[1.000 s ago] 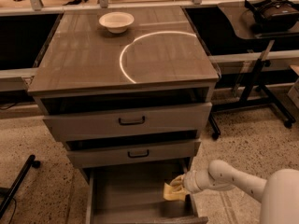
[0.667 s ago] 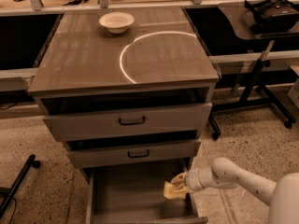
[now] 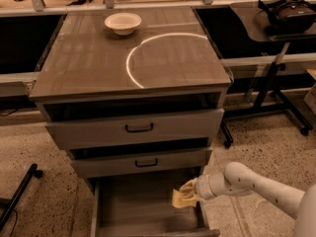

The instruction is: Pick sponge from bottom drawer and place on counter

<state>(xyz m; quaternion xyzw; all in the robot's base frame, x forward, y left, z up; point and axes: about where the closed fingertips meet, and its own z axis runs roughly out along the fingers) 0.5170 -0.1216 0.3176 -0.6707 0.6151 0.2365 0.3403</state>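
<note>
The pale-yellow sponge hangs from my gripper at the right side of the open bottom drawer, lifted a little above its plain floor near the right wall. The gripper is shut on the sponge's upper edge, at the end of my white arm, which reaches in from the lower right. The counter is the glossy wood-grain cabinet top above, with a white arc across its right half.
A cream round bowl sits at the back of the counter. Two upper drawers with black handles stand slightly pulled out above the bottom drawer. A black stand with a headset is to the right.
My gripper with the sponge has risen slightly. The arm has lifted a bit.
</note>
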